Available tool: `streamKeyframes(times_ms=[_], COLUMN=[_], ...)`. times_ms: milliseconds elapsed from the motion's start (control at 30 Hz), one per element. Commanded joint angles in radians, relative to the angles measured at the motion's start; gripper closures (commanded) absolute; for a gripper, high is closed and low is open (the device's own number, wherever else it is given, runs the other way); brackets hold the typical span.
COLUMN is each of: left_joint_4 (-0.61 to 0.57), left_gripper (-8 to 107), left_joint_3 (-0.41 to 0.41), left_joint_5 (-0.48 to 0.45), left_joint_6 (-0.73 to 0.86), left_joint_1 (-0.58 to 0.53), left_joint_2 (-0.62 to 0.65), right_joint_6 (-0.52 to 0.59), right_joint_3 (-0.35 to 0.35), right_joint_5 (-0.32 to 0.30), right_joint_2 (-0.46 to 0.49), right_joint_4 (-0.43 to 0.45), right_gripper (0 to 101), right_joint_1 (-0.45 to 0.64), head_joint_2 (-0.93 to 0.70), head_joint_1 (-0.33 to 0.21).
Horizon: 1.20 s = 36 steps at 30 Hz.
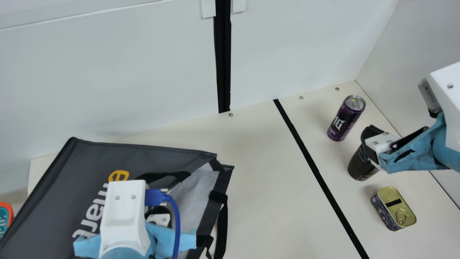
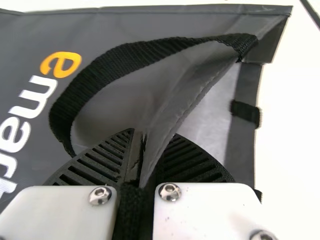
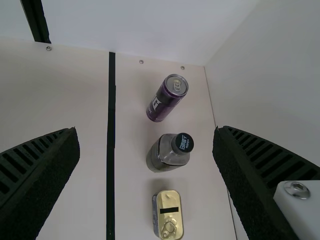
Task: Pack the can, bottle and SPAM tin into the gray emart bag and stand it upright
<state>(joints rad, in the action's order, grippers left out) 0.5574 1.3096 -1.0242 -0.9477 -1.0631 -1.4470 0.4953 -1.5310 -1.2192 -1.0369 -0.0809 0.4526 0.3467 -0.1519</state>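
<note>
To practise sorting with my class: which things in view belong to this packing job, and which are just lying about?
Job:
- can
- bottle
- tin
- gray bag, its edge in the left claw

Lying about:
- orange-edged teal object, partly cut off

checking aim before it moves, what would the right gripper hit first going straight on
Likely the bottle, seen ahead of the right gripper between its open fingers; depth is unclear, though.
</note>
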Motion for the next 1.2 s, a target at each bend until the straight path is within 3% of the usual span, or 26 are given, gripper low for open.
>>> streamKeyframes(times_ms=[0,600,1167], left_joint_4=[-0.054,-0.348,-0.596], left_gripper=[107,107,107], left_joint_3=[0.001,-0.027,-0.056], left_joint_5=[0.023,0.180,0.259], left_joint_6=[0.015,0.195,0.406], left_joint_1=[0.010,0.162,0.349], left_joint_2=[-0.005,-0.022,-0.022], right_joint_6=[0.000,0.000,0.000], right_joint_3=[0.000,0.000,0.000], right_joint_5=[0.000,0.000,0.000], right_joint_2=[0.000,0.000,0.000], right_joint_4=[0.000,0.000,0.000], right_gripper=[6,6,6], right_joint_1=[0.000,0.000,0.000], head_joint_2=[0.002,0.002,0.002], head_joint_1=[-0.023,-0.023,-0.023])
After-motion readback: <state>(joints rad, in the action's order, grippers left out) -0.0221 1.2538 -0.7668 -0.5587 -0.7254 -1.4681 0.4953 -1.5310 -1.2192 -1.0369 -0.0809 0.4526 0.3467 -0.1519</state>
